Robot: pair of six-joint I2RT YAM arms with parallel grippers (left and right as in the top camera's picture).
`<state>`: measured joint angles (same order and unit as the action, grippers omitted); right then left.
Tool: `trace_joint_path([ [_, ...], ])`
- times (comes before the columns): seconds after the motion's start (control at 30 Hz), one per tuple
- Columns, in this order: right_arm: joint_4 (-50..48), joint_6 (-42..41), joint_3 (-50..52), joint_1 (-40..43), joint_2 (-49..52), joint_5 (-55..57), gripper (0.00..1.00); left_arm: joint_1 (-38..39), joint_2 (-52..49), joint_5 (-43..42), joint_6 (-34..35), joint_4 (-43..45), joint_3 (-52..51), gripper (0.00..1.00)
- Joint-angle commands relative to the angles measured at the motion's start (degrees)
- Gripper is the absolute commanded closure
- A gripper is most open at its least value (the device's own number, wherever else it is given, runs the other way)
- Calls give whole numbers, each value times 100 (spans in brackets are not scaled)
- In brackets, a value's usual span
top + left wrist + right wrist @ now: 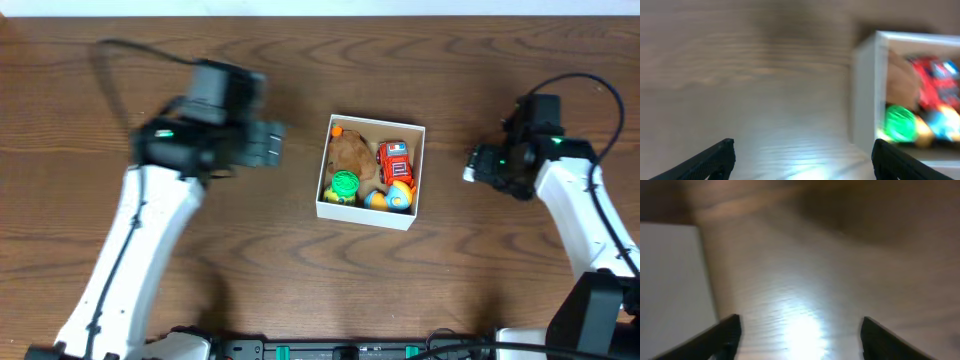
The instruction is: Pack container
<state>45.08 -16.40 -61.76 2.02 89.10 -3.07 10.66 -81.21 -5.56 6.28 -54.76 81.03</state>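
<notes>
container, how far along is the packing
Done: several toys, a red car and green ball among them, lie inside the container. In hand: nothing; left gripper and right gripper are open, empty, apart from it. Left: no toy shows outside, so probably nothing.

container (pixel 865 90): blurred, cut off right | both wrist views: motion-blurred

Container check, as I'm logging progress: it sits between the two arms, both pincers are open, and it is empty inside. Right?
Not empty: the overhead view shows the container holding several toys, among them a red toy and a green toy. The rest stands: it sits between the arms, and the left pincer and right pincer are open.
</notes>
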Motion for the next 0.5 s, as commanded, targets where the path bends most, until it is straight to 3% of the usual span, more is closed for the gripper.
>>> trace_joint_path([
  [0.0,-199,-197,-37,-348,-26,-79,43,-758,149,101,496,-144,11,12],
  [0.2,-597,-466,-37,-789,33,-92,72,-1624,160,-48,564,-306,9,11],
  [0.47,-1113,-481,-37,-1401,588,-216,73,-1906,160,-48,566,-328,9,11],
])
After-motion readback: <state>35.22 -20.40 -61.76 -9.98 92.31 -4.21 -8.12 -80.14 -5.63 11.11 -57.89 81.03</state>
